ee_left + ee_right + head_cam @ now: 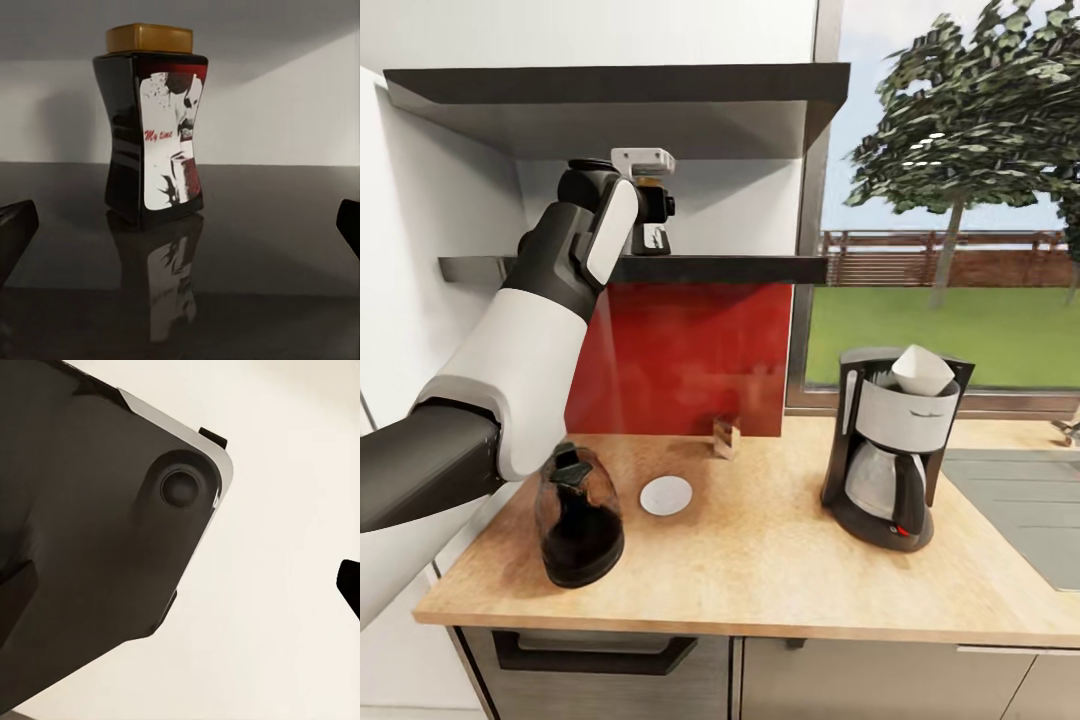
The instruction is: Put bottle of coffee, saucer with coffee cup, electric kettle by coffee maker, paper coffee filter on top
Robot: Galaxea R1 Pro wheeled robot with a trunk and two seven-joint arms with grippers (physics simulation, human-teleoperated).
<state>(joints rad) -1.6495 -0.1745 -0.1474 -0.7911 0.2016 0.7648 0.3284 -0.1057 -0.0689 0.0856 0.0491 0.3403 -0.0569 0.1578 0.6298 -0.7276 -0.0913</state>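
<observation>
Left pincer (651, 236) lined up on the coffee jar (152, 124), not on it yet

Jar stands upright on the glossy black shelf (740, 268), dead ahead of the pincer and centred btwn its fingers (16, 225), which sit wide apart w/ nothing held. Long axis vertical, waisted dark glass, yellow lid, slick label. Left arm's the near one; right pincer can't tell, prob. parked. Down on the wood worktop (760, 560): coffee maker (890, 455) w/ paper filter (922, 370) on top, kettle (577, 515), saucer (665, 495).
</observation>
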